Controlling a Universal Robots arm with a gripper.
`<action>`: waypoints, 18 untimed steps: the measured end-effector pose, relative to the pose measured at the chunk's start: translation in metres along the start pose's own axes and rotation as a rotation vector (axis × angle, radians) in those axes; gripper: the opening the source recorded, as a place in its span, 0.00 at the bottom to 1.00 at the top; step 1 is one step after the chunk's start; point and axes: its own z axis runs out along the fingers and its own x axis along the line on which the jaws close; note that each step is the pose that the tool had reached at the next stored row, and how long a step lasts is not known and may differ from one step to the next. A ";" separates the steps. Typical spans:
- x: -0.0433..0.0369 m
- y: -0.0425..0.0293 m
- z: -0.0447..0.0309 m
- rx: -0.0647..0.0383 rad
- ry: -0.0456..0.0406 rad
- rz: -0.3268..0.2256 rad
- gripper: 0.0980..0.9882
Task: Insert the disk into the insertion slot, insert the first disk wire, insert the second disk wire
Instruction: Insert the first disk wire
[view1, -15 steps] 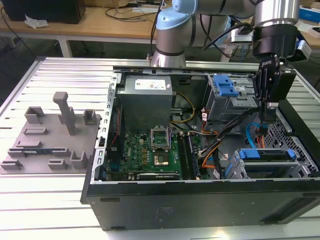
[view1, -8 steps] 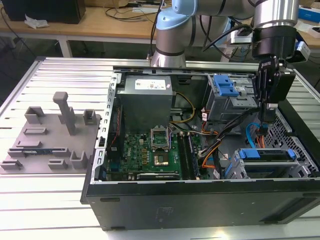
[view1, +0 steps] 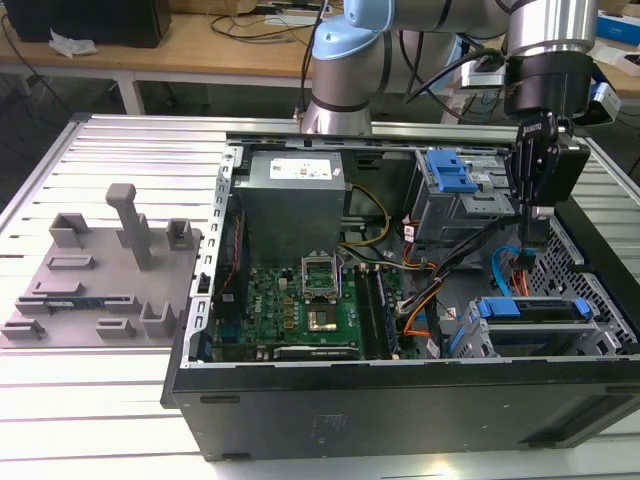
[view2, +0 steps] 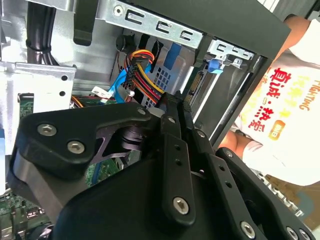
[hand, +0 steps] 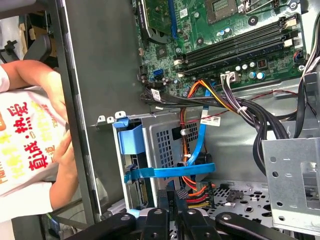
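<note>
— Between the pads (view2: 172, 120), anything?
— Yes, the gripper (view2: 179, 98) is clenched on the first disk wire (view2: 142, 70). The disk (view1: 530, 309) sits in the insertion slot (view1: 598, 303).
— Then bring it in square and slow, I'd say, clear of the second disk wire (hand: 200, 140)

Exterior view: arm (view1: 350, 60) was cut off at top edge; disk (view1: 530, 308) sat mostly hidden inside cage (view1: 600, 330), lower right. Person (hand: 30, 145) (view2: 290, 100) was cropped in both wrist views.

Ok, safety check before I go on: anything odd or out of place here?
Yes: a person's arm is right beside the outside of the computer case, close to where the gripper hangs near the insertion slot. Inside, the disk sits level in its blue carrier; nothing looks damaged.
</note>
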 end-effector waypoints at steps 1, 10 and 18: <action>0.0001 0.0000 0.0002 0.000 -0.0004 0.000 0.07; 0.0229 -0.0038 -0.0020 -0.005 -0.0309 0.000 0.07; 0.0527 -0.0087 -0.0090 -0.019 -0.1170 0.001 0.07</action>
